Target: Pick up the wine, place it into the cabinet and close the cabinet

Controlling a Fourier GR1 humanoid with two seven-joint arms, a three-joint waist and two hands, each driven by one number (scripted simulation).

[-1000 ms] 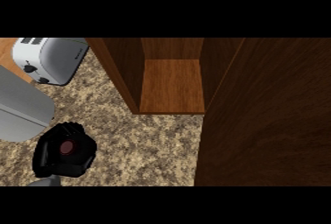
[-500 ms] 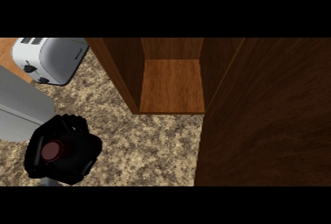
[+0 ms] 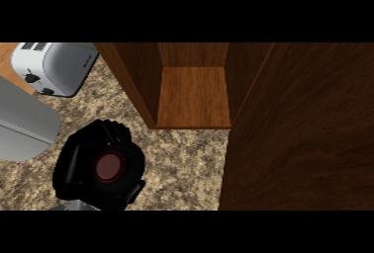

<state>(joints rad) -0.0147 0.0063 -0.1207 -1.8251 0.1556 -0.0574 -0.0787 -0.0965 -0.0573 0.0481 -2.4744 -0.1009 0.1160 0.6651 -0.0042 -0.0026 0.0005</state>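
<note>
My left hand (image 3: 99,170) curled round wine (image 3: 110,166), top toward camera, above speckled tabletop (image 3: 182,153), left of open cabinet (image 3: 194,99); upright grip suits shelf. Right hand unseen

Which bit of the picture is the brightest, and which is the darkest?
Head view: the toaster is brightest; the cabinet shelf is lit warm brown, and the wood panel at the right is much darker; the left hand is black all over, with only the dark red top of the wine standing out.
</note>
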